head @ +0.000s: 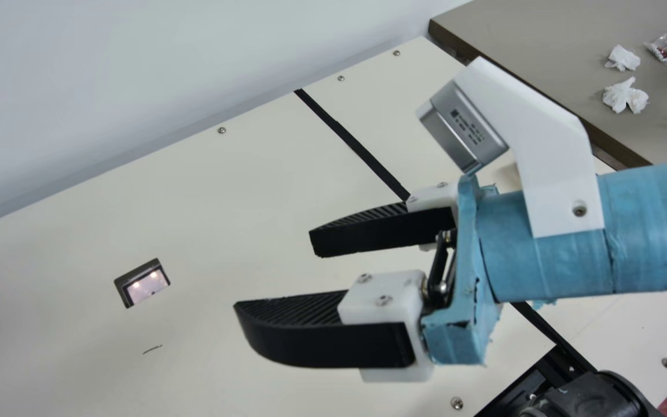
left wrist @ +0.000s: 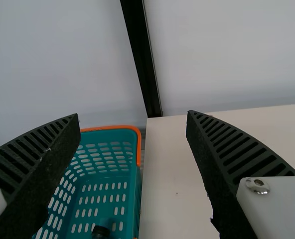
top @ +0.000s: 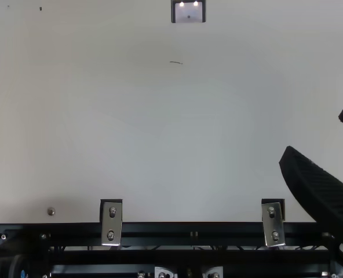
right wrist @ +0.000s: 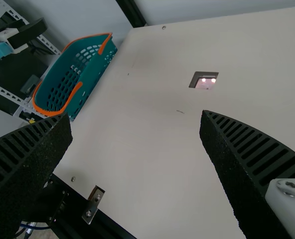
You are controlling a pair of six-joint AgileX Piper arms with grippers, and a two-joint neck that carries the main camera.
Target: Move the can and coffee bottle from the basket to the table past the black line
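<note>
In the main view my right gripper [head: 275, 275] hangs over the table at right of centre, fingers apart and nothing between them. It stands open in the right wrist view too, as the right gripper [right wrist: 136, 119]. My left gripper [left wrist: 132, 117] is open in the left wrist view, facing the teal basket [left wrist: 138, 142] with an orange rim. Low in that basket is a dark round-topped item [left wrist: 100, 231], cut off by the view's edge; I cannot tell which object it is. The black line [head: 356, 145] crosses the table behind my right gripper.
The basket [right wrist: 90, 82] stands beside the table's side edge, with part of the left arm [right wrist: 30, 31] near it. A dark-framed opening [head: 142, 282] is set in the table. Beyond the line, a grey table [head: 513, 40] holds crumpled tissues [head: 625, 95]. Metal brackets [top: 112, 223] line the front rail.
</note>
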